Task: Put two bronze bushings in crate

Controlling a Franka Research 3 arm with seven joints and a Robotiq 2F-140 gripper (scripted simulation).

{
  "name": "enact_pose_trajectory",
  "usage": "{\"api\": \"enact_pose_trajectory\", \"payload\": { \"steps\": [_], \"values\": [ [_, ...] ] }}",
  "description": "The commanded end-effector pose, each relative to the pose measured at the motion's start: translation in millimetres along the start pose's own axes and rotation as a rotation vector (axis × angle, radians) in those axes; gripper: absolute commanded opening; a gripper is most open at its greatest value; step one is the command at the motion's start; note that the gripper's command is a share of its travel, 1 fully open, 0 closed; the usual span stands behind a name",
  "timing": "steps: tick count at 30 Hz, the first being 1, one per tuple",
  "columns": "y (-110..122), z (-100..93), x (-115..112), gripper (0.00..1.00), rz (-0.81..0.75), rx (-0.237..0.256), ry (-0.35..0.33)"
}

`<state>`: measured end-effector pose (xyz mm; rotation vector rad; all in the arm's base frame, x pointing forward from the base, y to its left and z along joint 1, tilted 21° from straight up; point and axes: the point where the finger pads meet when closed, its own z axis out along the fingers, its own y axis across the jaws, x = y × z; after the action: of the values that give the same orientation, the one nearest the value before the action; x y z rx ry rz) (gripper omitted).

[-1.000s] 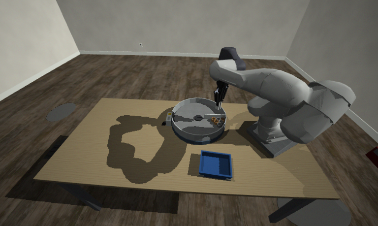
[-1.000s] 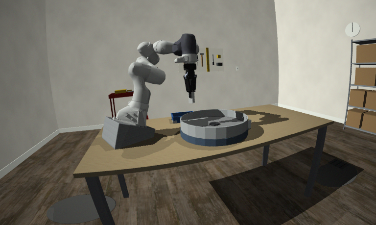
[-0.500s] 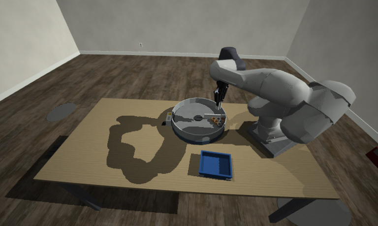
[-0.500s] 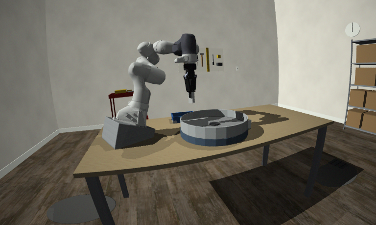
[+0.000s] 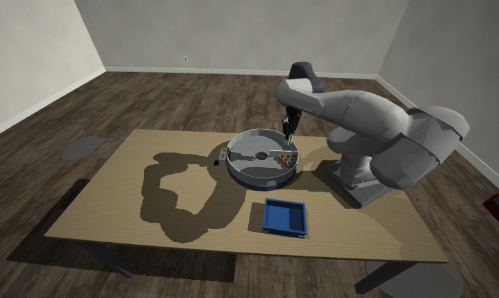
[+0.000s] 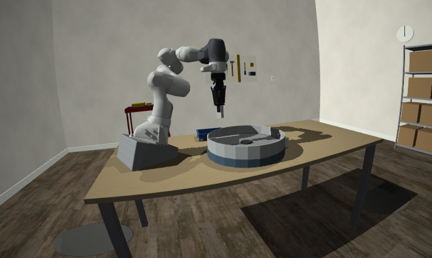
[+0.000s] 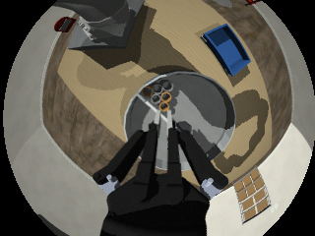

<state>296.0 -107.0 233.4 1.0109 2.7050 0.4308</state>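
The grey turning table holds a cluster of bushings near its robot-side wall. Two bright bronze bushings lie side by side in it. A darker, brownish bushing, shaded, lies by the wall, with three grey bushings among them. The blue crate is empty. My gripper is nearly fully shut, with only a narrow gap and nothing seen between the fingertips. It hangs above the turning table's far robot-side part. The bushings are hidden in the exterior view.
A thin pale divider bar runs from the turning table's hub towards its wall, beside the bushings. A small control box sits on the outer wall opposite the robot base. The crate stands nearer the table's front edge.
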Motion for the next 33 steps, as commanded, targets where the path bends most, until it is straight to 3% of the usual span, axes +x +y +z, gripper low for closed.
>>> {"api": "enact_pose_trajectory", "payload": {
  "steps": [1, 9, 14, 24, 26, 33],
  "values": [
    [0, 0.5, 1, 0.06, 0.007, -0.001, 0.001],
    [1, 1.9, 1, 0.06, 0.007, 0.0, 0.018],
    [2, 6.4, 1, 0.06, 0.007, 0.002, 0.069],
    [7, 26.2, 0, 0.06, 0.006, 0.004, 0.285],
    [7, 26.2, 0, 0.06, 0.006, 0.004, 0.285],
    [12, 43.2, -1, 0.06, 0.005, 0.008, 0.476]
  ]
}}
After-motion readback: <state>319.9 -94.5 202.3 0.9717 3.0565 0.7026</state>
